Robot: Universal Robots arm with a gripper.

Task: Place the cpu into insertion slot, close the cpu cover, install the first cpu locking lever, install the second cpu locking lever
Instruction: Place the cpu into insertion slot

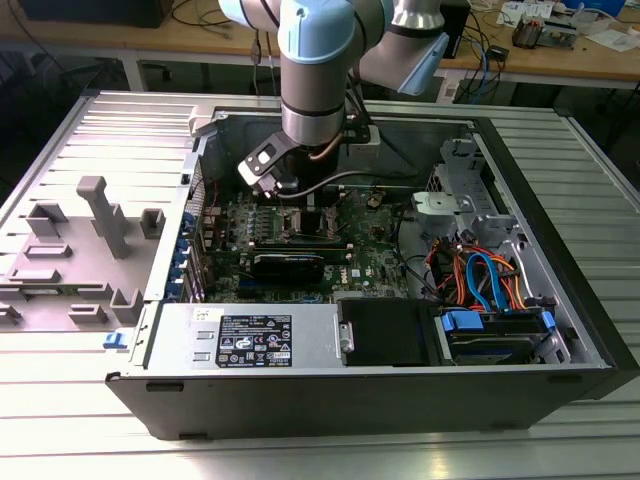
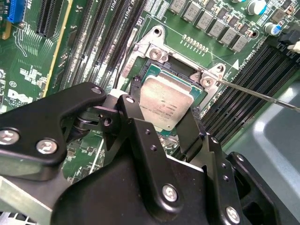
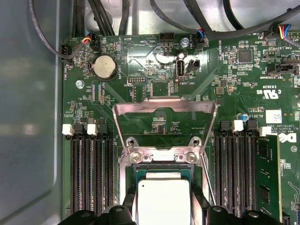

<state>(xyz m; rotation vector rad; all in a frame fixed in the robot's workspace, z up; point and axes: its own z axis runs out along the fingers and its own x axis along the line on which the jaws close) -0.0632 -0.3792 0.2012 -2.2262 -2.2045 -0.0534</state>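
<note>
The cpu [image 2: 164,105] [image 3: 163,199], a small square chip with a dull silver-grey top, lies at the socket on the green motherboard [image 3: 154,89]. My gripper [image 2: 164,115] [image 3: 163,206] [image 1: 290,205] is low inside the computer case, its black fingers [image 3: 129,204] pressed against two opposite edges of the chip. The cpu cover [image 3: 164,104], a thin silvery frame with a square window, is swung open and back from the socket. A thin wire locking lever [image 2: 262,97] [image 3: 209,178] stands free beside the socket.
Dark memory slots [image 3: 91,168] flank the socket on both sides. A coin battery [image 3: 105,66] and black cables [image 3: 103,14] lie beyond the cover. In the exterior view a black expansion card [image 1: 288,265], power supply [image 1: 250,340] and drive cage with blue and orange cables [image 1: 480,280] fill the case.
</note>
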